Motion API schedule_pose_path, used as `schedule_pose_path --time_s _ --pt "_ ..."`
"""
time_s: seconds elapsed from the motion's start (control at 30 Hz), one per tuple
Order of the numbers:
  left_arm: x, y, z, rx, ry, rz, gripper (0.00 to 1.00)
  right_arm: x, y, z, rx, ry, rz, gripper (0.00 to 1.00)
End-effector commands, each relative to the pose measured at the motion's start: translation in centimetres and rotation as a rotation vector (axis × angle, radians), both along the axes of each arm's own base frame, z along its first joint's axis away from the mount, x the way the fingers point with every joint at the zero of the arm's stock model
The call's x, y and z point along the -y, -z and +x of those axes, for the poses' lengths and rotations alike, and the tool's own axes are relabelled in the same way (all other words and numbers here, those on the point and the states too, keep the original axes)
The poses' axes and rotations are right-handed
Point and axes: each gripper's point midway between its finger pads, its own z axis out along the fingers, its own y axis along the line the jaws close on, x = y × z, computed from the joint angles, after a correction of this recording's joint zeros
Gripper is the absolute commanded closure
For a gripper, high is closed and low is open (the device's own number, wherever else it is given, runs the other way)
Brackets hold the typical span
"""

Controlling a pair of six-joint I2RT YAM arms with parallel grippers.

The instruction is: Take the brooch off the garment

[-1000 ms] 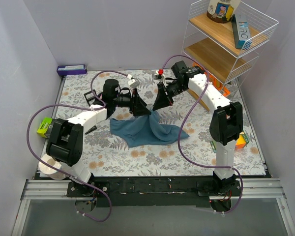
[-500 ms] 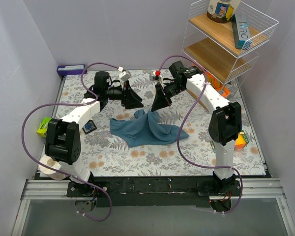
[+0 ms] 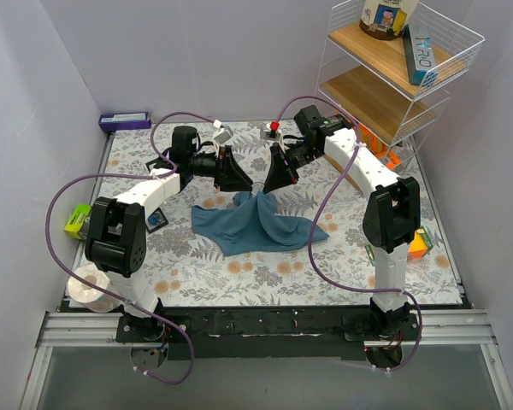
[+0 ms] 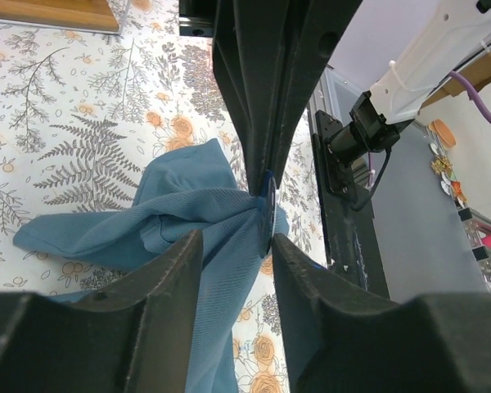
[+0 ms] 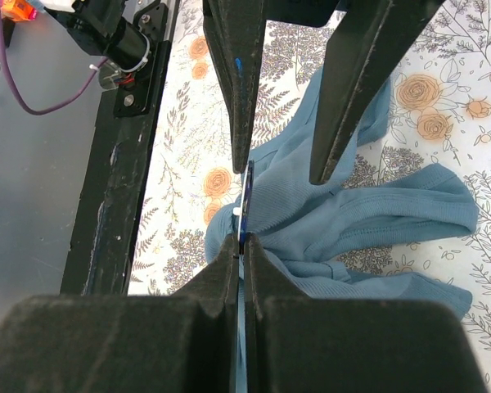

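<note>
Right end effector (image 5: 240, 246) pinches a lifted peak of the teal garment (image 3: 250, 224); left end effector (image 4: 236, 242), spread, hovers just beside. The brooch (image 4: 268, 193), possibly the thin edge-on disc, sits at the pinch.

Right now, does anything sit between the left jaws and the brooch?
Nothing separate shows. The left gripper, jaws open, faces the raised peak of the garment, pinched by the right gripper. A thin edge-on sliver there may be the brooch; cloth folds crowd it.

Pale lilac walls (image 3: 239, 60) enclose a floral-patterned table (image 3: 239, 275), with a seemingly wood-boarded wire shelf (image 3: 372, 96) far right.
</note>
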Motion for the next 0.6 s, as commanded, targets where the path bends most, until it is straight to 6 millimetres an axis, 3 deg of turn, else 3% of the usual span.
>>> schedule_pose_path --time_s 0.0,0.27,0.57 --pt "0.4 -1.4 -0.2 0.021 0.041 -0.024 0.64 -0.5 -1.1 0.1 0.005 -0.007 0.040 0.99" --pt "0.9 -0.8 -0.5 -0.010 0.051 -0.018 0.68 -0.6 -1.2 0.2 0.003 -0.003 0.043 0.99" --pt "1.2 -0.2 -0.7 -0.037 0.052 -0.007 0.80 -0.4 -1.2 0.0 0.005 0.001 0.035 0.99"
